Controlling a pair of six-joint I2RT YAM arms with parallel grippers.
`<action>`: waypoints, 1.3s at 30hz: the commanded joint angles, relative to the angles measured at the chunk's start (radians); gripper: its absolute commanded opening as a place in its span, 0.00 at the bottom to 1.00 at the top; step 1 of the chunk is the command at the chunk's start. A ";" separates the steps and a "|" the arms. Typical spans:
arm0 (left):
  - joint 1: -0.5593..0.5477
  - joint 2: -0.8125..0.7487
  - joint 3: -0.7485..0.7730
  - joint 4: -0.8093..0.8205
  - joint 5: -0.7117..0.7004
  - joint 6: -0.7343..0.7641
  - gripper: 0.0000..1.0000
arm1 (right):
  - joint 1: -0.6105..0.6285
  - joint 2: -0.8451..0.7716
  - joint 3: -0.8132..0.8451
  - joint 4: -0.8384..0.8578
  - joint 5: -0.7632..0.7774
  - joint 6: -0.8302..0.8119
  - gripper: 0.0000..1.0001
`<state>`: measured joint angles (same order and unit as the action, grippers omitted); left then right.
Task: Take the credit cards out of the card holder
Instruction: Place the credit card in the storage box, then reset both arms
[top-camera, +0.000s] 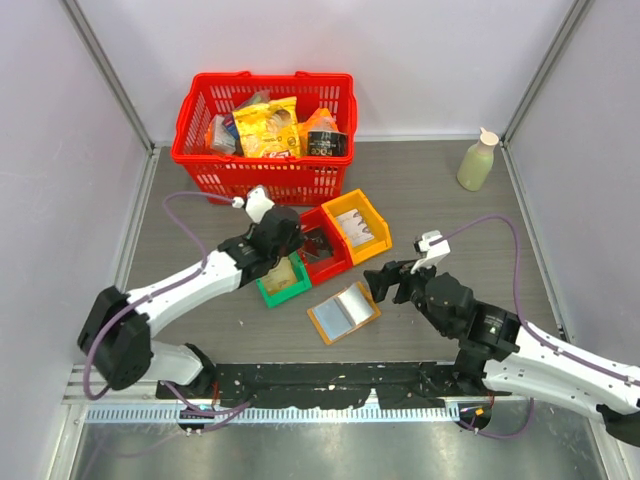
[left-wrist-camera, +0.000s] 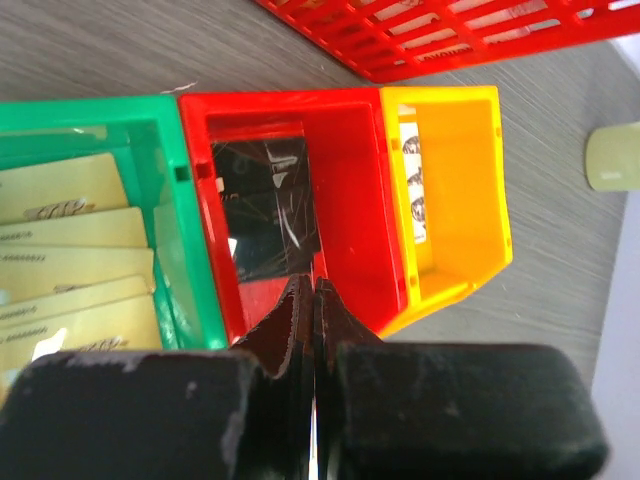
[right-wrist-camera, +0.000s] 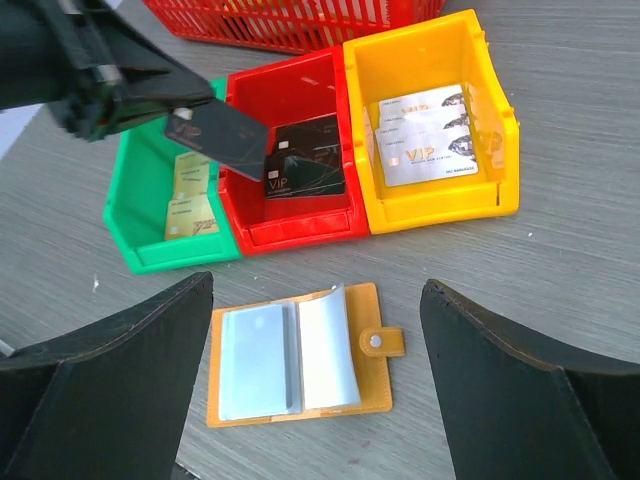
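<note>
Lying open on the table (right-wrist-camera: 570, 290), the card holder (right-wrist-camera: 290, 365) is flanked by the wide-spread right gripper (right-wrist-camera: 315, 290); a credit card (right-wrist-camera: 222, 140) is pinched over the red bin (right-wrist-camera: 300, 228) by the left gripper (left-wrist-camera: 312, 300).

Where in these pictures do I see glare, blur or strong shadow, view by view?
Top external: even light, only soft shadows on the table. Left wrist: the left gripper, shut on a dark card, is near, dark and soft. Right wrist: the fingers of the open right gripper are black without detail; the sleeves of the card holder show a pale sheen.
</note>
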<state>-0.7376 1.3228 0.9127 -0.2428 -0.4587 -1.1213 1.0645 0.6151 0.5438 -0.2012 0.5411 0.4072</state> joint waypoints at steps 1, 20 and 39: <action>0.024 0.128 0.112 0.111 -0.046 0.026 0.00 | -0.003 -0.070 0.001 -0.079 0.020 0.110 0.88; 0.053 0.093 0.166 -0.058 -0.153 0.228 1.00 | -0.003 -0.112 0.113 -0.331 0.293 0.099 0.88; 0.426 -1.001 0.046 -0.495 -0.084 0.547 1.00 | -0.003 -0.437 0.312 -0.615 0.645 0.139 0.87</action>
<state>-0.3138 0.5636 0.9760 -0.6617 -0.4831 -0.6666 1.0637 0.2382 0.8188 -0.7792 1.0859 0.5461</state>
